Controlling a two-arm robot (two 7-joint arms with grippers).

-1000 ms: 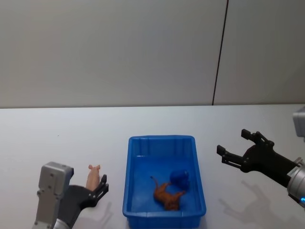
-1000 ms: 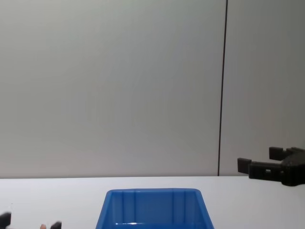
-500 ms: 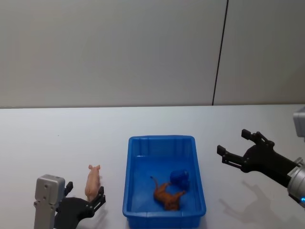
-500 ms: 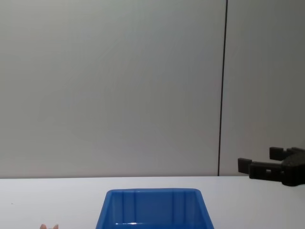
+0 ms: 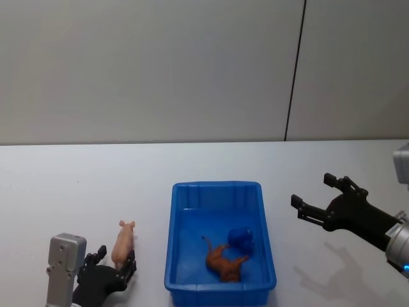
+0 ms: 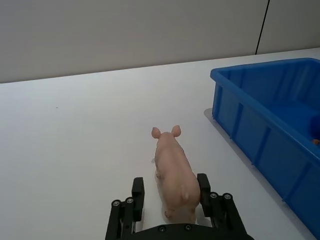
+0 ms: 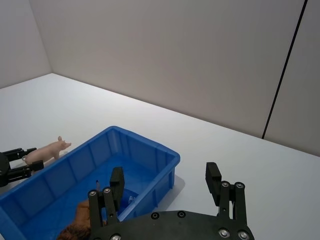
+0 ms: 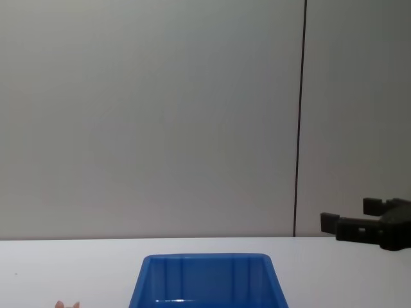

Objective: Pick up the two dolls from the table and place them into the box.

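Since a second ago, the left gripper (image 5: pixel 114 274) has come down by the pale pink doll (image 5: pixel 123 242), so that its fingers now flank the doll's rear instead of reaching past its side; the right arm has not moved.

From the head, the pink doll stands on the table (image 5: pixel 77 192) at 9 o'clock of the box (image 5: pixel 217 189), just beside its left wall but apart from it. The left gripper sits at 6 o'clock of the doll, its lower body cut off by the frame edge. Inside the box the brown doll (image 5: pixel 225 263) lies on its side near the front wall, with a blue object (image 5: pixel 241 238) at its 1 o'clock; what that object is I cannot make out. The right gripper (image 5: pixel 315 199) hovers at 3 o'clock of the box, jaws spread wide with nothing between them.

At the left wrist, the fingers (image 6: pixel 203 187) stand close on either side of the doll's hindquarters; one seems to touch its flank, while a gap shows on the other side.

At the right wrist, the brown doll (image 7: pixel 80 224) is half hidden behind a finger.

From the chest, just the pink ears (image 8: pixel 66 305) clear the bottom edge, and the box's floor is hidden.
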